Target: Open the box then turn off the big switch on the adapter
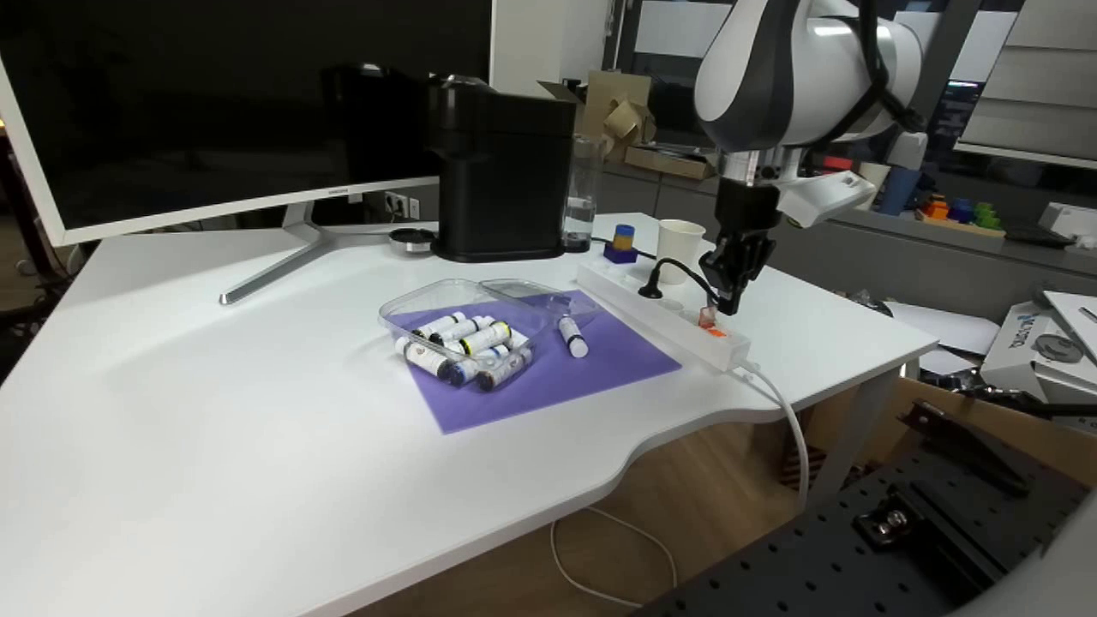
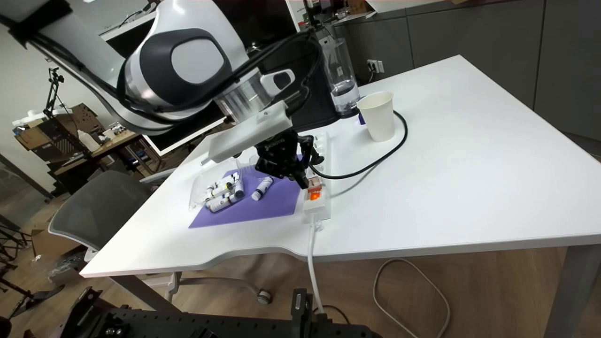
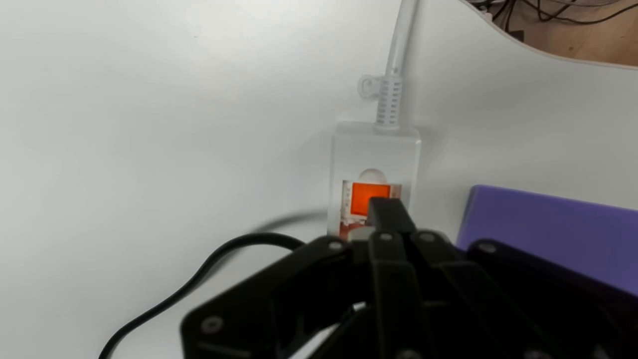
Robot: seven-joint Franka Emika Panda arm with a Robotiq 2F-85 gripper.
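The hand (image 2: 303, 184) is closed, fingers (image 3: 389, 212) drawn together, tip at the switch end of the adapter (image 1: 660, 319). Contact with the switch: cannot tell. Clock directions are read per view, 12 at the top edge.

Wrist view: the switch (image 3: 366, 197) shows bright orange at 10 o'clock from the fingers, which hide its 4 o'clock corner. In an exterior view a reddish clear piece (image 2: 313, 184) sits on the adapter, at 12 o'clock from the orange and just beside the fingers at 3 o'clock.

The adapter lies flat on the white surface (image 1: 214, 411). In an exterior view its white cable (image 1: 794, 424) leaves at 4 o'clock and drops past the edge. A black plug (image 1: 653, 288) is seated near mid-length; a white cup (image 1: 681, 244) stands at 1 o'clock from it.

Same view: the clear plastic box (image 1: 471, 302) is at 9 o'clock from the adapter, partly on the purple mat (image 1: 566, 386), its lid (image 1: 536, 296) folded out toward 2 o'clock. It holds white vials (image 1: 486, 339); a single vial (image 1: 572, 336) lies outside at 3 o'clock, by the lid. A black appliance (image 1: 506, 171) stands at 12 o'clock from the box.
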